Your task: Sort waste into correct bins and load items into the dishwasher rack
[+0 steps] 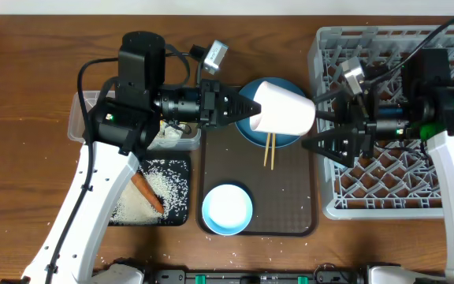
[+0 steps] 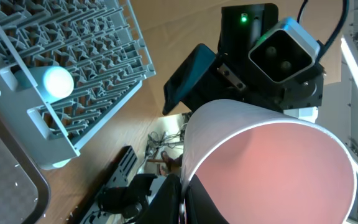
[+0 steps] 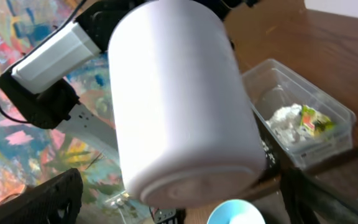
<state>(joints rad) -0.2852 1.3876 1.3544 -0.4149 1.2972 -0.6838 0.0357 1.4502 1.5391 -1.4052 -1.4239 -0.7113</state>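
We are counting two cups, the pink cup (image 1: 284,108) and a light blue cup (image 2: 56,81); one blue plate (image 1: 251,136); one small bowl (image 1: 227,209); two chopsticks (image 1: 269,150); one carrot (image 1: 146,192); one wrapper (image 3: 309,121). We are seeing two bins, the clear tub (image 1: 81,120) and the black tray (image 1: 181,164), one brown serving tray (image 1: 290,197), one dishwasher rack (image 1: 385,207), and rice grains (image 1: 168,185) too many for counting.

The pink cup (image 1: 284,108) I held looked smooth, matt plastic; the rack (image 1: 331,47) was grey moulded plastic, the tub (image 3: 328,134) clear and glossy, the table (image 1: 30,79) grained wood.
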